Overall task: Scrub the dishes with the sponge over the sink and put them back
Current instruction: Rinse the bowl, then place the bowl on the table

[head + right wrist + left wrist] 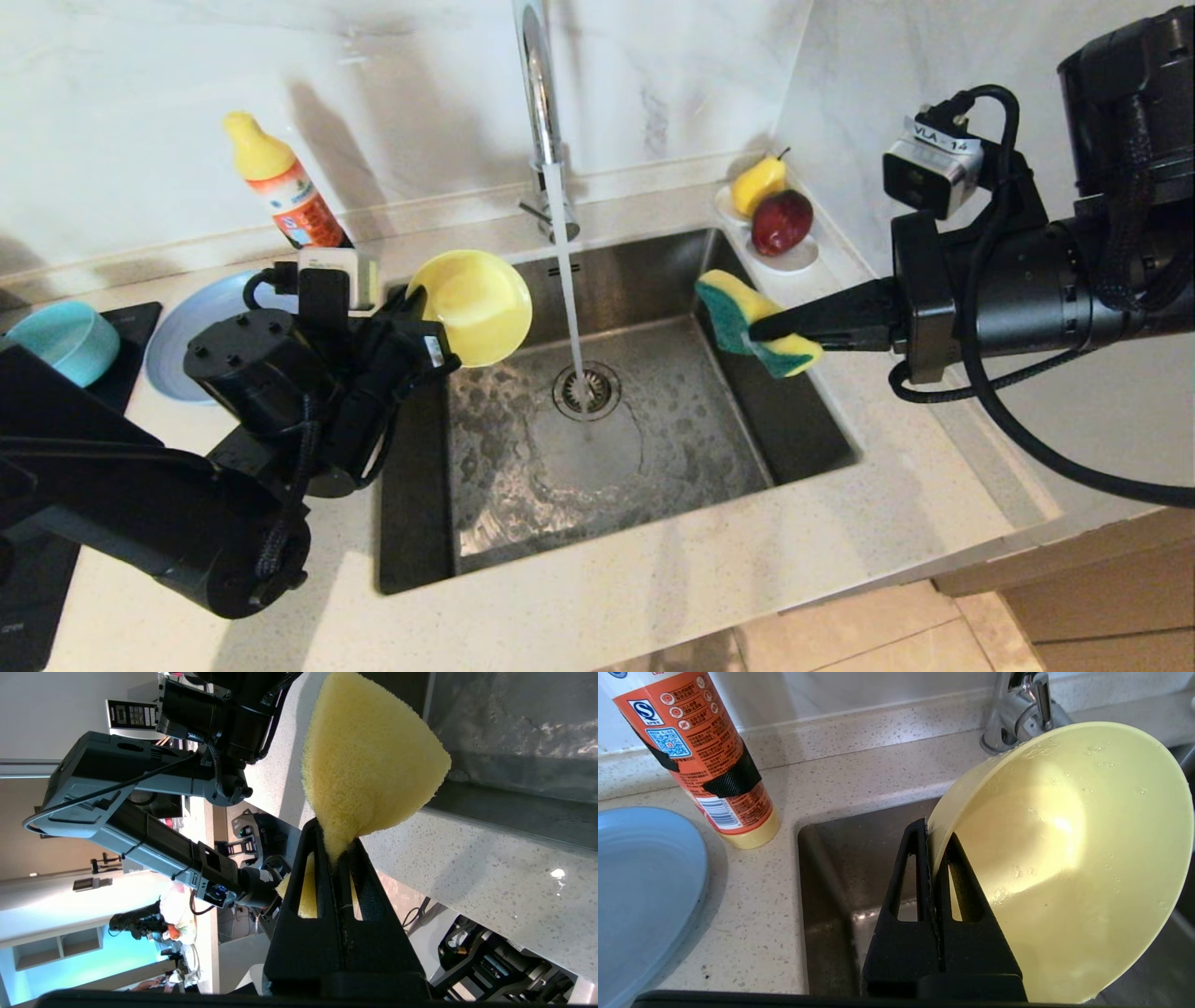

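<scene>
Items as I read them from my station:

Left gripper (930,833): I hold it over the left edge of the sink (653,485), jaws clamped on the rim of the pale yellow bowl (474,306). The bowl is tipped on its side, its wet inside facing the camera on that wrist, and hangs clear of the basin floor.

Right gripper (335,847): I hold it over the sink's right side, jaws pinched tight on the sponge (756,322). The sponge is squeezed at the grip and flares outward, green scouring face and yellow foam both showing from the head view. It sits in the air well apart from the bowl.

Faucet (540,103): running, a thin stream falling between bowl and sponge straight into the drain (586,390).

Grey-blue plate (191,327): flat on the counter left of the sink, partly behind my left arm.

Teal-blue bowl (63,341): further left, beside the plate.

Detergent bottle (280,191): upright behind the plate, by the wall.

White dish (794,257): at the sink's back right corner, holding a pear and a red apple.
</scene>
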Controlling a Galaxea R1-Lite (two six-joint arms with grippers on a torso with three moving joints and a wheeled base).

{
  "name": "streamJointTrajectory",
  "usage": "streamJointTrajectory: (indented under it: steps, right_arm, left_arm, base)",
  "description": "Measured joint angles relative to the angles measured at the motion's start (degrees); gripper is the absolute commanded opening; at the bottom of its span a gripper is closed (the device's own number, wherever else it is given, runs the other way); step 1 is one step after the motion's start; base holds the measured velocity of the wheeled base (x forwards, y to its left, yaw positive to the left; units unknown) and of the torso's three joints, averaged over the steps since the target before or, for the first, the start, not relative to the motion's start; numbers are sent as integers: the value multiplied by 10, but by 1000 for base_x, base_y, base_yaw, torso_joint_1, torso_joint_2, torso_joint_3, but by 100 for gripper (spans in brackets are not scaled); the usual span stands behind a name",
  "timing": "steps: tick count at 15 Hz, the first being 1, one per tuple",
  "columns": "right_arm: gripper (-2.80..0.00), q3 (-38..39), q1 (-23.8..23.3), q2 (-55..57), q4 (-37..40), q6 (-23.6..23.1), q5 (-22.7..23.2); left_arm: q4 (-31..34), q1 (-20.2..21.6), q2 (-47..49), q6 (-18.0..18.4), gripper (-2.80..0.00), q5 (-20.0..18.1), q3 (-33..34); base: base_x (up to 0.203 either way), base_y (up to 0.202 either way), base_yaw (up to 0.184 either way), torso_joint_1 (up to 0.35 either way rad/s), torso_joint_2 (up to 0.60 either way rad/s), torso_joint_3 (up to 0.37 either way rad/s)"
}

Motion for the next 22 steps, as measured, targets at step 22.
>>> streamJointTrajectory:
  steps: [22]
  right_arm:
    - [-280,6,-4,6,0,1,2]
  left_arm:
    - [0,33,-91,62,-280,-11,-99]
  base:
    - [0,0,0,0,0,0]
